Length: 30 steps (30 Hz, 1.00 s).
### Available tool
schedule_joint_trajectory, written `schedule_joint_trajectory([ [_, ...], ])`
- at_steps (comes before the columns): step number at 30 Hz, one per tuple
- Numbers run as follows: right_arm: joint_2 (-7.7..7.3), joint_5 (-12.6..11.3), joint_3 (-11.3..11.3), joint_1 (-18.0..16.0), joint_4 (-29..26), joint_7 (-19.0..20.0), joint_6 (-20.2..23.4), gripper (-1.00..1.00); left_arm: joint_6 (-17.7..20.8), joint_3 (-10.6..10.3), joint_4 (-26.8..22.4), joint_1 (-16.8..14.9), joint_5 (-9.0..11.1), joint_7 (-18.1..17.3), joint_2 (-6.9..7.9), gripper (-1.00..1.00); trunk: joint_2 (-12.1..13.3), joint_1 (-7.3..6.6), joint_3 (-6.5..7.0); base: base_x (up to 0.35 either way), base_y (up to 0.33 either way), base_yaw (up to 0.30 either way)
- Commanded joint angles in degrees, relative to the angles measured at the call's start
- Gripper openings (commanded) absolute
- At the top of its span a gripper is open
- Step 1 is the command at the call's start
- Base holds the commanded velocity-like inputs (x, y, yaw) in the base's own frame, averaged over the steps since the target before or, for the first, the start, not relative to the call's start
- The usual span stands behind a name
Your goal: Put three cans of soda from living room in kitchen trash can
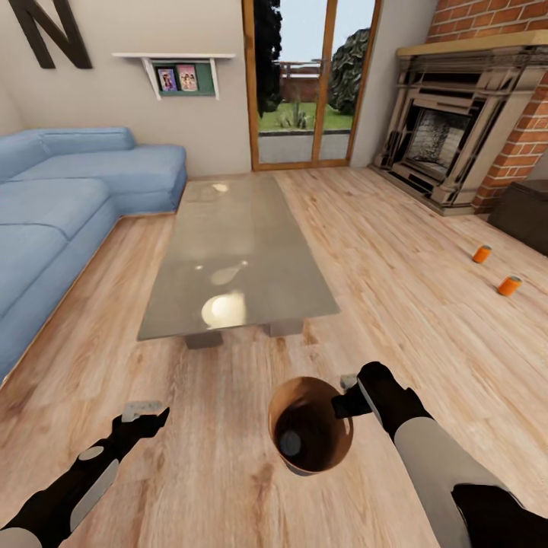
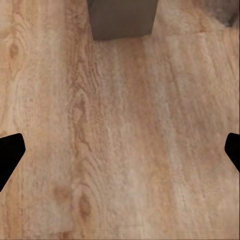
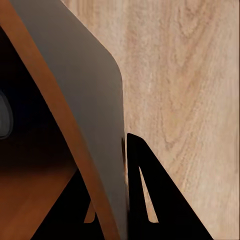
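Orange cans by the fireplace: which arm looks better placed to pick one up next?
Probably the left. The right end effector is shut on the trash can rim, so it is occupied. The left end effector is open and empty. The orange cans lie far off to the right, so the base must drive closer.

Open floor [image 1: 396, 251] to 2 cans [image 1: 495, 270]; table [image 1: 236, 259] left.

Sofa [image 1: 68, 205], low table [image 1: 236, 251], fireplace [image 1: 449, 144]

Two orange cans [image 1: 482, 253] [image 1: 509, 285] — one bin [image 1: 283, 454], one sofa [image 1: 68, 205].
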Motion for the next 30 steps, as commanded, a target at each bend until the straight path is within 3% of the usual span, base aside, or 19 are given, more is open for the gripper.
schedule_joint_trajectory([
  [1, 0.01, -1.12, -0.08, -0.02, 0.00, 0.35, 0.23, -1.00, -0.01, 0.00, 0.01, 0.00, -0.01, 0.03, 0.00, 1.00, 0.00, 0.00, 0.02, 0.198, -0.280, -0.171],
  [23, -0.03, -1.14, -0.23, -0.02, 0.00, 0.48, 0.31, -1.00, -0.06, -0.16, 0.02, 0.01, -0.12, 0.31, 0.00, 1.00, 0.00, 0.00, 0.50, 0.202, -0.279, -0.236],
  [26, -0.07, -1.14, -2.69, -0.02, 0.00, 0.53, 0.24, -1.00, -0.06, -0.22, 0.02, 0.00, -0.17, 0.31, 0.00, 1.00, 0.00, 0.00, 0.54, 0.203, -0.279, -0.181],
  [30, -0.01, -1.19, -3.33, -0.02, 0.00, 0.74, 0.10, -1.00, -0.11, -0.30, 0.02, 0.03, -0.20, 0.31, -0.03, 1.00, 0.00, 0.00, 0.55, 0.201, -0.280, -0.059],
])
